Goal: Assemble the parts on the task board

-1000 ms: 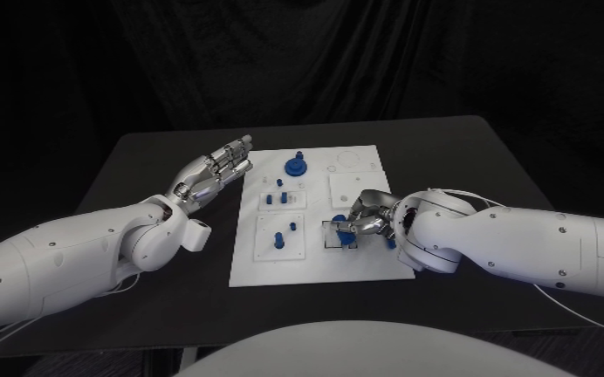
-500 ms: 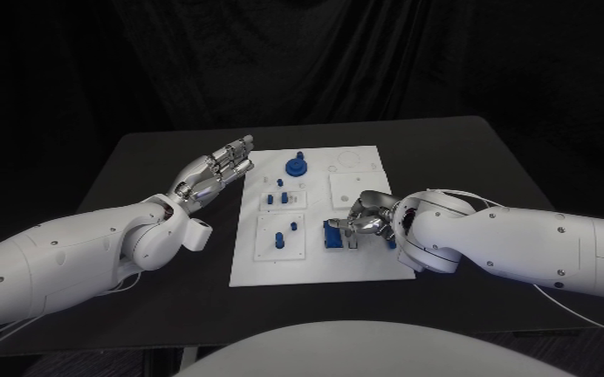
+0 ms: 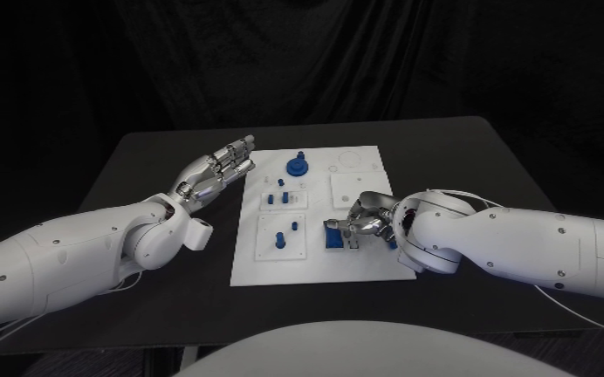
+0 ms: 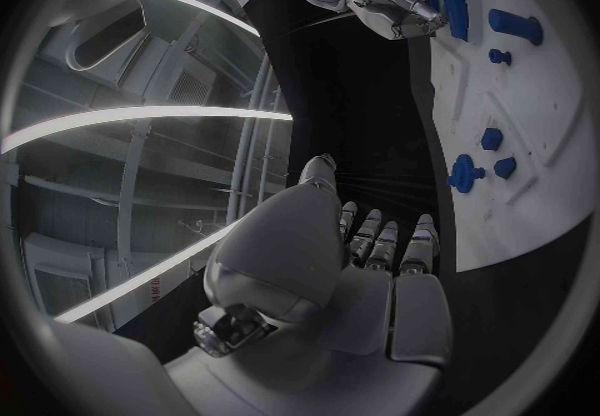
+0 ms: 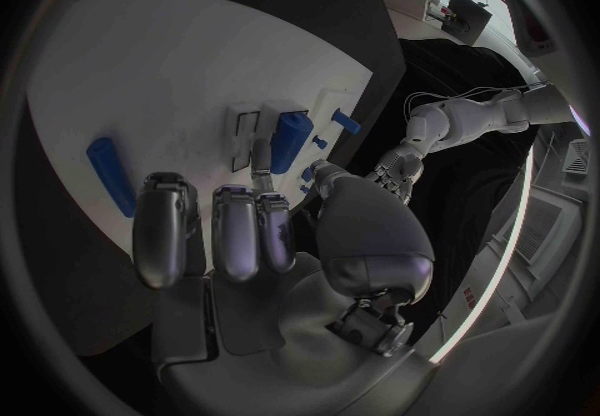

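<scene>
In the middle of the black surface [image 3: 151, 154] the white task board [image 3: 365, 263] is lying flat, with small blue parts scattered across it. The right hand [image 3: 361, 220] is sitting over the board's near-right area, and its fingers [image 5: 238, 226] are mostly curled in, with one reaching the side of a chunky blue block [image 3: 335, 236] that's standing in a small frame on the board; from the right wrist view just one fingertip is right up against it, so it looks to be pushing the block, though the actual contact is partly hidden. A long blue bar [image 5: 110, 174] is lying flat on the board just beside that hand. Over on the other side, the left hand [image 3: 214, 170] is hovering above the surface just beside the board's left edge, fingers [image 4: 375, 236] stretched out straight and side by side, holding nothing. Farther up the board a round blue gear-like piece [image 3: 296, 166] is sitting near the far edge, and a few little blue pegs [image 3: 282, 196] are standing in the square plates in the board's left half.
</scene>
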Controlling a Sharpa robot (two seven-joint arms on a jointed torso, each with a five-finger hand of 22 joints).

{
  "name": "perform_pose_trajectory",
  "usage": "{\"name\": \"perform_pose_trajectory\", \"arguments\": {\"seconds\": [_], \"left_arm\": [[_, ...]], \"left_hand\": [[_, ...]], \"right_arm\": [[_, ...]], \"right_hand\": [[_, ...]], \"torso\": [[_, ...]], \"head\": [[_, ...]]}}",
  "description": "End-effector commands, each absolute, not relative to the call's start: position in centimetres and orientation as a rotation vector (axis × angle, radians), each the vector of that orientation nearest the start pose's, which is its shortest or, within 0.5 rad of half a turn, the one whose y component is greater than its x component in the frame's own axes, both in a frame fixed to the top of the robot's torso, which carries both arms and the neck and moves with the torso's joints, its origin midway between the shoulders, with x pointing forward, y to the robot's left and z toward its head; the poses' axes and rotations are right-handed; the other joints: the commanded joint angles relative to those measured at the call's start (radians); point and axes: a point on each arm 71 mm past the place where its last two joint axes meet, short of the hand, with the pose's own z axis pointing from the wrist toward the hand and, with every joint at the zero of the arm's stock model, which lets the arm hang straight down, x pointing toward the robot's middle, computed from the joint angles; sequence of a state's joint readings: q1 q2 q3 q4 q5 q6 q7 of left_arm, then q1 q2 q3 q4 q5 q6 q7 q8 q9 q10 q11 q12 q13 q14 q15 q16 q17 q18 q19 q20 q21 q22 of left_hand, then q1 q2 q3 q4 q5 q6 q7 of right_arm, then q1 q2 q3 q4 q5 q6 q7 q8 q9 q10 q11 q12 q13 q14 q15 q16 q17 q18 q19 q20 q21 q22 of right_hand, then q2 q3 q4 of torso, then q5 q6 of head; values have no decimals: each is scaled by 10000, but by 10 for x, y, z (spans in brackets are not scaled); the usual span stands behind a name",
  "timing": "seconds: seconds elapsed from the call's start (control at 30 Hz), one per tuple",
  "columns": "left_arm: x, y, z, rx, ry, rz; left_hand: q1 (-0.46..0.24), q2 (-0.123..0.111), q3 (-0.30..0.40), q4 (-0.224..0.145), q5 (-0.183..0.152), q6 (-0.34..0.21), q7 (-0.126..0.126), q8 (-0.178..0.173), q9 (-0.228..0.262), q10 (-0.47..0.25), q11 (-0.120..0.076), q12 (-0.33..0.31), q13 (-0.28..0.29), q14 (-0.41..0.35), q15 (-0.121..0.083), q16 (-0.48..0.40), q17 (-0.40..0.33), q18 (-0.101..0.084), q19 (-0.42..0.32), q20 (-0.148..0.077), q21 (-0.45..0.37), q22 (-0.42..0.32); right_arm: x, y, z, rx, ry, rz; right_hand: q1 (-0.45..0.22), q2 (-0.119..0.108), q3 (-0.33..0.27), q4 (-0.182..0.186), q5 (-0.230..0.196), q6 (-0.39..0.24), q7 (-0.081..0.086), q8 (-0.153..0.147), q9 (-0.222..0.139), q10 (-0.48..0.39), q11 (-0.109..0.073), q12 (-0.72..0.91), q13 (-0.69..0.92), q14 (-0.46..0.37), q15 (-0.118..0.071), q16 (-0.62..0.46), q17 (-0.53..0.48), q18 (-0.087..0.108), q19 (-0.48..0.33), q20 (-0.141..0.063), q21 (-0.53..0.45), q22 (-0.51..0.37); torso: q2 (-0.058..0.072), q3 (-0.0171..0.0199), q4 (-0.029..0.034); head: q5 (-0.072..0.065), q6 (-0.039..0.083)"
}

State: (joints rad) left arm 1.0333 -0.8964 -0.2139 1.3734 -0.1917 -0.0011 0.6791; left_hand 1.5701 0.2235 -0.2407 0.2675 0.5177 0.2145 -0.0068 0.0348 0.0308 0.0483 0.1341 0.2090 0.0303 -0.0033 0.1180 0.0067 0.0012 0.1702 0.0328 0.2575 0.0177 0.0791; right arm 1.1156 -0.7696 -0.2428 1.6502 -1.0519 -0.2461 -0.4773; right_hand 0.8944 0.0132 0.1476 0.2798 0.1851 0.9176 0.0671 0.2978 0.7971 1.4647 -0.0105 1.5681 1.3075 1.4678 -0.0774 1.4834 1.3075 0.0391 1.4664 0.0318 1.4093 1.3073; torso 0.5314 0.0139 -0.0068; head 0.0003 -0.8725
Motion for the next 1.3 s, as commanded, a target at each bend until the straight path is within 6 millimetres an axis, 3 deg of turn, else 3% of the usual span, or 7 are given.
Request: {"name": "perform_pose_trajectory", "arguments": {"seconds": [0.03,0.57,0.73,0.77,0.8,0.9,1.3], "left_arm": [[432,265,-298,-9085,15434,-17020],[432,267,-298,-9110,15445,-16941],[432,266,-298,-9110,15458,-16969],[432,266,-298,-9111,15460,-16970],[432,266,-298,-9112,15462,-16971],[432,266,-298,-9114,15461,-16969],[432,266,-298,-9109,15462,-16989]], "left_hand": [[114,-7,66,16,70,8,64,46,9,26,75,30,8,33,67,-67,-12,104,-5,72,69,13],[120,-14,70,10,81,10,82,47,8,28,81,40,9,33,79,-67,-12,104,-2,78,71,16],[122,-18,71,7,84,11,87,48,8,28,84,38,9,33,87,-67,-12,104,1,81,73,22],[122,-18,71,7,84,11,87,48,8,28,84,38,9,33,87,-67,-12,104,1,81,73,22],[122,-18,71,7,84,11,87,48,8,28,84,38,9,33,87,-67,-12,104,1,81,73,22],[124,-21,72,5,86,14,93,49,8,28,86,38,9,33,94,-67,-12,105,2,83,74,23],[126,-20,75,4,89,14,97,49,8,30,88,42,9,36,100,-66,-10,105,2,85,74,21]], "right_arm": [[397,-155,-302,2510,22794,5897],[401,-173,-275,1997,22150,6075],[400,-173,-276,1068,22320,5667],[399,-173,-277,874,22344,5590],[399,-172,-279,639,22384,5504],[397,-171,-282,347,22436,5424],[394,-166,-289,-53,22504,5445]], "right_hand": [[159,-49,-72,-46,-55,4,20,-36,-18,1060,62,27,2633,614,73,-33,267,39,308,82,-44,2064],[1600,-237,-212,-907,105,4,-43,382,292,1060,4,27,2633,641,22,47,419,8,368,34,79,2108],[2037,-224,-743,-1164,-646,-557,-164,2009,1772,1060,-112,27,2633,632,-69,38,394,11,364,-30,68,2105],[2048,-219,-762,-1165,-653,-586,-174,2063,1824,1060,-114,27,2633,633,-67,39,397,11,366,-39,72,2106],[2171,-208,-943,-1206,-860,-773,-283,2760,2484,1060,-164,27,2633,632,-180,37,395,5,372,-81,81,2110],[2229,-253,-1133,-1190,-1144,-906,-338,3246,2940,1060,-246,27,2633,634,-180,36,397,5,376,-140,85,2113],[1999,-451,-1514,-840,-1358,-964,-423,3684,3326,1060,-319,27,2633,645,-241,57,452,-1,386,-200,105,2120]], "torso": [[1,-2,5],[-13,11,-11],[-6,5,3],[-8,4,1],[-8,-1,-2],[-11,-13,-1],[6,1,15]], "head": [[16,-1],[63,-1],[111,-1],[125,-1],[139,-1],[152,-1],[167,-1]]}}
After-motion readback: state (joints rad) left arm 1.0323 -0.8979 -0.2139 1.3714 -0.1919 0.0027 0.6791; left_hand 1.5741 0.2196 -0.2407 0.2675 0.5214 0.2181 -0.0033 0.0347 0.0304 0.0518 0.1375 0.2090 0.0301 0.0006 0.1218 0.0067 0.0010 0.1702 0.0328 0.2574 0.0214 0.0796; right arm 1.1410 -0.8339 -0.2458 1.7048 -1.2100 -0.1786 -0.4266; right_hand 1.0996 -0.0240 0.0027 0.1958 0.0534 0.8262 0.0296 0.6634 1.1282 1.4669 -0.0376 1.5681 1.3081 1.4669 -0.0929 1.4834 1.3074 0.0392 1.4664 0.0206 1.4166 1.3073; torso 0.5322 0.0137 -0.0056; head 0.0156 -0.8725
